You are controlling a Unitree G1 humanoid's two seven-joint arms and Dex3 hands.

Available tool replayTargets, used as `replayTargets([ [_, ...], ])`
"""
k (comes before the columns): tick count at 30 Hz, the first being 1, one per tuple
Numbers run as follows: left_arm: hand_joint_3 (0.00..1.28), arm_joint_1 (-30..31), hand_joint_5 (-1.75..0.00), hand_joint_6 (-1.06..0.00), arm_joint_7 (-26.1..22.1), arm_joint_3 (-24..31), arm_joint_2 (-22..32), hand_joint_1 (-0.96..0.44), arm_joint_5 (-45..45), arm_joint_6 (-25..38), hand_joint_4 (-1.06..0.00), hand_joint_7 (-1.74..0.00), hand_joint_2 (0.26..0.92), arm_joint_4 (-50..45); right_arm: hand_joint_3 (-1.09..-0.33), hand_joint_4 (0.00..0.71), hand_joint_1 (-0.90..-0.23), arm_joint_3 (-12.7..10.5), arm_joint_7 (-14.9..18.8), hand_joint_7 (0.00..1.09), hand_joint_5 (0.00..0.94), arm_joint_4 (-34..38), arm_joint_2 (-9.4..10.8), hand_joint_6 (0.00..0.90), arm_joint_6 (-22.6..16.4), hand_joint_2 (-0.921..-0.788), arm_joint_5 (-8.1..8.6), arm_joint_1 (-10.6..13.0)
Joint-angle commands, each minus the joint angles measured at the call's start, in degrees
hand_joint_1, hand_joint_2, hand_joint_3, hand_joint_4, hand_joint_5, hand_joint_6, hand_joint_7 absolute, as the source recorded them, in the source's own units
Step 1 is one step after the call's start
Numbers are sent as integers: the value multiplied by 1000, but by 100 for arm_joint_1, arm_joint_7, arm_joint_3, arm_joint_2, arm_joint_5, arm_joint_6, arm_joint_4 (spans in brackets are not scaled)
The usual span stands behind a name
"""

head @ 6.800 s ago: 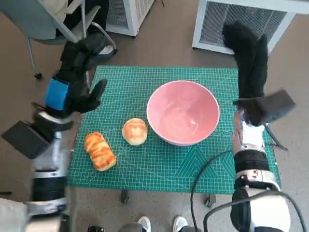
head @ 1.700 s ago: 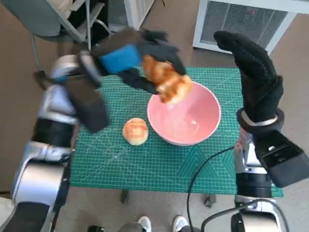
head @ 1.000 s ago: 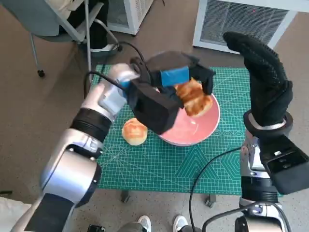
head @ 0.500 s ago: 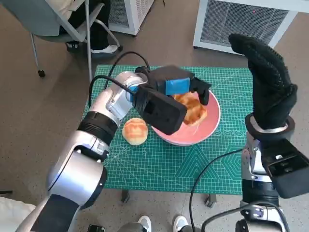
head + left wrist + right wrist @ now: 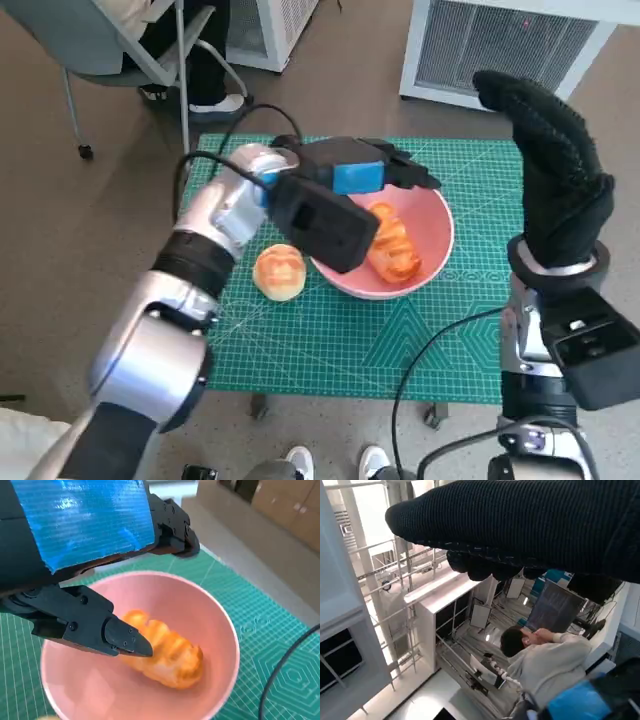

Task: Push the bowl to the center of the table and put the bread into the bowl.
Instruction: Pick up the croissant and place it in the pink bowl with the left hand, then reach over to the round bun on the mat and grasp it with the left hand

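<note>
And it dropped! The long bread [image 5: 390,246] had left the left hand [image 5: 362,178] and lay inside the pink bowl [image 5: 436,232] mid-tabletop [image 5: 300,340]; that hand hovered released above. The right hand [image 5: 556,170] stood raised, gripping nothing. The round bun [image 5: 279,271] waited left of the bowl.

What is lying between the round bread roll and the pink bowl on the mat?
Nothing lies there: in the head view the round roll sits close beside the pink bowl, with only a thin strip of bare green mat between them.
</note>
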Motion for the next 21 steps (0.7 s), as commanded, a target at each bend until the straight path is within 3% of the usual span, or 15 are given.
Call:
replayTargets([
  [1,0,230,-1,-173,-82,204,475,-378,-230,-297,-2,-9,843,-390,-706,321,-611,24,-39,629,2,34,-5,50,24,-921,-63,105],
  [14,0,951,-34,-231,-162,738,1451,-338,-790,-745,-113,-33,816,-1302,-706,322,-611,28,57,628,2,21,-47,51,33,-921,77,108],
  [21,0,1324,-44,-284,75,868,1791,-292,-737,-896,-185,-53,800,-1486,-705,322,-607,36,88,627,2,16,-62,51,67,-921,109,80],
])
